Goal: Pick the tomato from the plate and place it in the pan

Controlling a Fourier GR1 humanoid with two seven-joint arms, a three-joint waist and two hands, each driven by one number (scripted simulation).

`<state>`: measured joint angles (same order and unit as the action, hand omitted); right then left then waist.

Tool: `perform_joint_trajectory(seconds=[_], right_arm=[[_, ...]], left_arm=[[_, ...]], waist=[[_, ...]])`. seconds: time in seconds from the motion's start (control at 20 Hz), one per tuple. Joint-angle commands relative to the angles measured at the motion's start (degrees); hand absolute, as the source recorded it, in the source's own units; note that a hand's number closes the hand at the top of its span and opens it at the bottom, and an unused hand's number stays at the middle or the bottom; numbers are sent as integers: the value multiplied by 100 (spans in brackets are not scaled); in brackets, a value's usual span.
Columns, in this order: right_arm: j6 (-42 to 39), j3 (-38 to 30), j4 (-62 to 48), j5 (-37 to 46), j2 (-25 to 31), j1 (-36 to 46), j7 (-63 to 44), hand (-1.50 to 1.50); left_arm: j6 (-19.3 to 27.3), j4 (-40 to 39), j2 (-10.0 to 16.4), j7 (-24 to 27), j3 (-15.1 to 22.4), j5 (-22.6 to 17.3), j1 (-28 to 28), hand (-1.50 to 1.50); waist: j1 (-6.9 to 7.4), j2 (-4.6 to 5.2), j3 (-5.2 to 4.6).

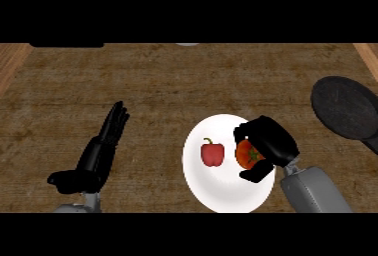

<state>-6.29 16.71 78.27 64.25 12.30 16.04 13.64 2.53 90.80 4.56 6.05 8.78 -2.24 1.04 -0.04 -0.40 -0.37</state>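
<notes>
Mottled brown counter top (148,85) is filling the view, with paler wooden strips (10,62) running along its left and right edges.

1. Task item. A round, glossy orange-red tomato (244,152) with a dark green star-shaped stem cap is sitting over the right half of a round white plate (221,192), which is lying near, right of centre. A small red bell pepper (212,153) with a curved green stalk is lying on the same plate, just left of the tomato and apart from it.

2. Right hand. The black right hand (269,139) is curling round the tomato from the right, fingers wrapping the far side and thumb closing on the near side. Its grey forearm (314,192) is entering from the near edge.

3. Left hand. The black left hand (100,150) is resting at the left, fingers straight and pressed together, pointing away.

4. Pan. A dark grey round pan (343,107) is lying at the far right, apart from the plate.

5. Limits of view. The right hand is covering the tomato's right side, so whether the tomato is touching the plate cannot be told. The right edge is cutting off the pan. At the far edge, a dark shape (66,45) and a pale shape (188,44) are showing only as slivers and cannot be identified.
</notes>
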Motion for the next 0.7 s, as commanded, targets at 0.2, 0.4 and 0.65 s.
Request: perform_joint_trajectory(seconds=[0.2, 0.4, 0.65], right_arm=[[392, -618, 928, 56, -368, -555, -1253, 150], [52, -896, 1754, 281, -690, -819, -2675, 150], [140, -698, 3372, 425, -1096, -1233, -3291, 150]], left_arm=[[92, 246, -86, -94, 184, 170, -258, 0], [14, 308, 67, -279, -53, 10, -102, 0], [-16, -11, -11, 181, -93, 29, -216, 0]], waist=[[-41, 10, 36], [-127, -18, 29], [-85, 5, 31]])
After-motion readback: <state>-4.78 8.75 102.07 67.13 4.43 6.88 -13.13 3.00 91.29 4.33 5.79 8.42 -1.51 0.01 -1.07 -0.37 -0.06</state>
